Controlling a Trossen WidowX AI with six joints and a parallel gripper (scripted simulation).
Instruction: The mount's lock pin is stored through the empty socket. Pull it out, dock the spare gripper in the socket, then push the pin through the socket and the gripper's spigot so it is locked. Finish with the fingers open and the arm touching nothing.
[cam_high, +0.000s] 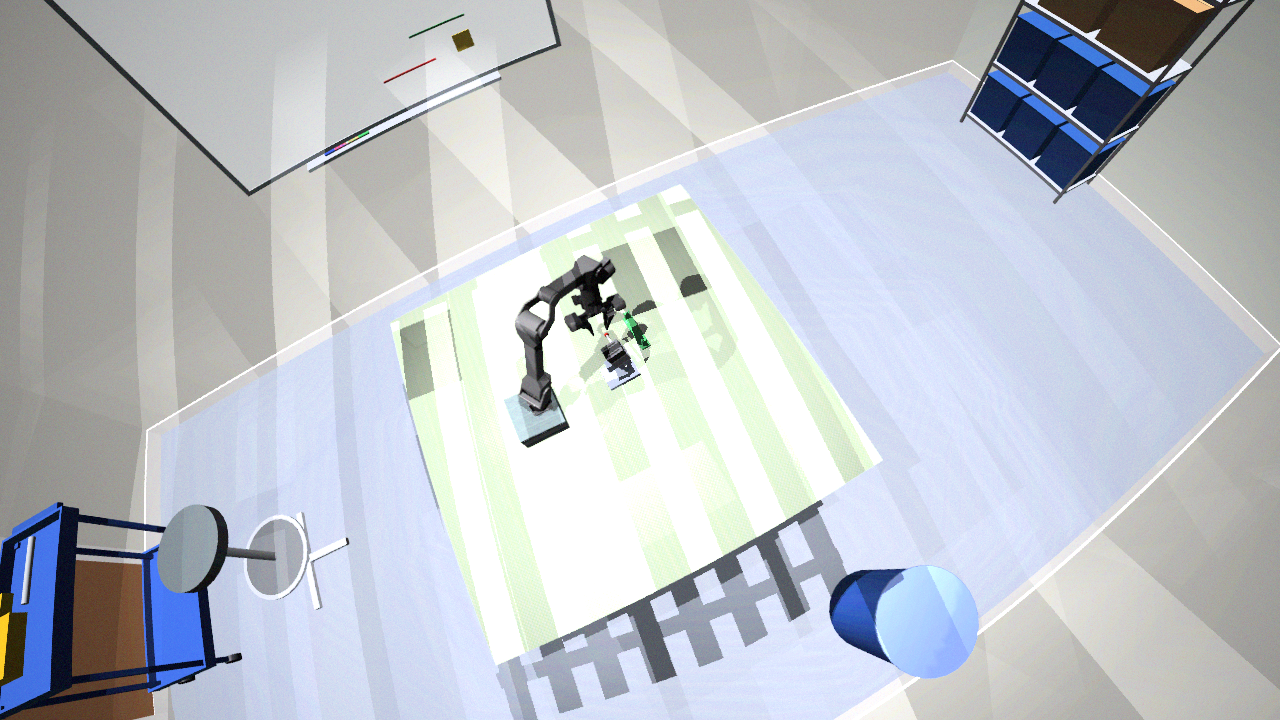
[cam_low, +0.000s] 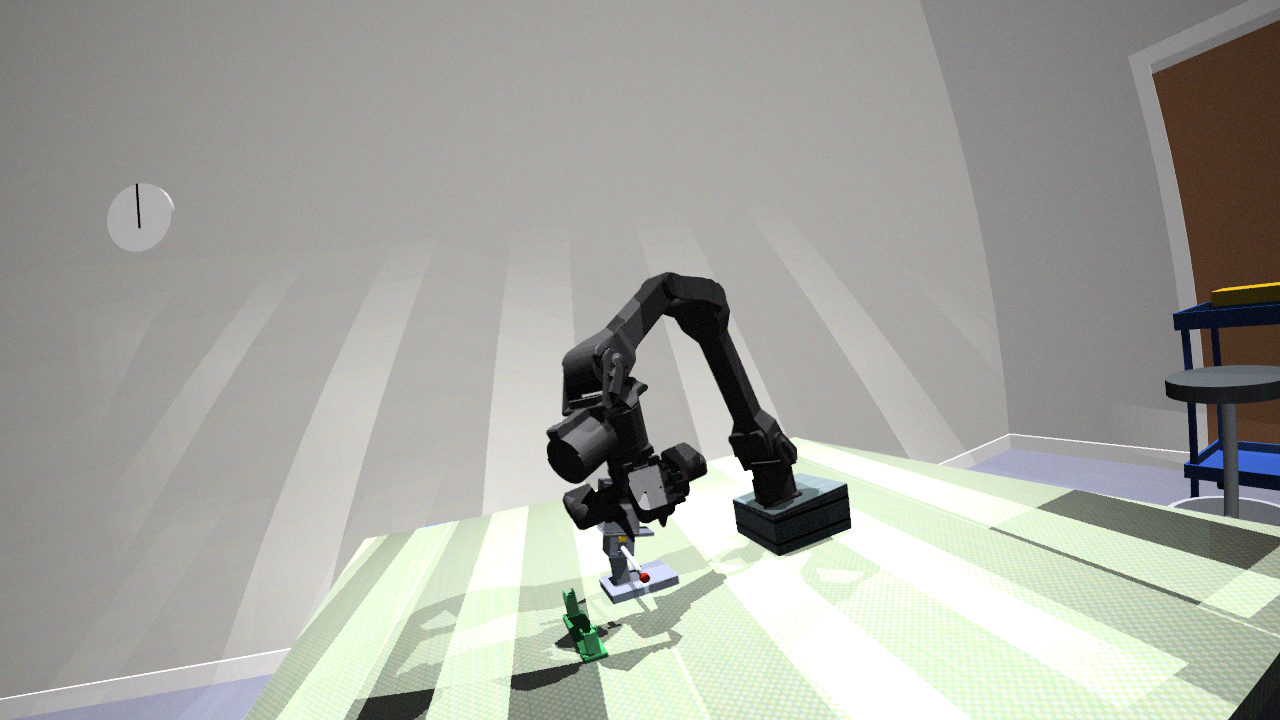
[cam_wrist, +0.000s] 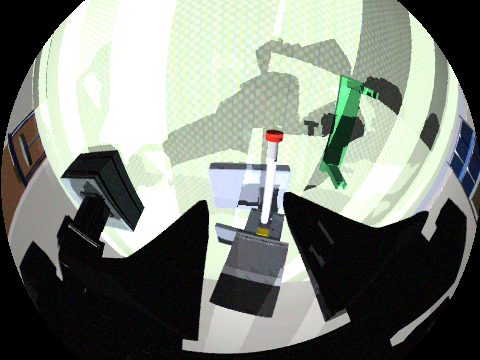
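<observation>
The mount (cam_high: 615, 351) (cam_low: 619, 568) (cam_wrist: 257, 252) is a grey post and block on a pale plate, with a yellow patch on it. The lock pin (cam_high: 606, 334) (cam_low: 633, 561) (cam_wrist: 269, 185) is a white rod with a red head. It sticks out from the mount beside the yellow patch; how deep its end sits is hidden. My gripper (cam_high: 598, 329) (cam_low: 646, 528) (cam_wrist: 245, 203) is open around the block's side of the pin, with nothing held. A green piece (cam_high: 638, 331) (cam_low: 588, 640) (cam_wrist: 347, 107), perhaps the spare gripper, lies beside the mount on the pin's head side.
The arm's base box (cam_high: 543, 428) (cam_low: 792, 519) (cam_wrist: 117, 187) stands on the table (cam_high: 572, 537) (cam_low: 895, 644), to the left of the mount in the wrist view. A stool (cam_high: 189, 548), a blue bin (cam_high: 926, 622) and a shelf (cam_high: 1047, 98) stand off the table.
</observation>
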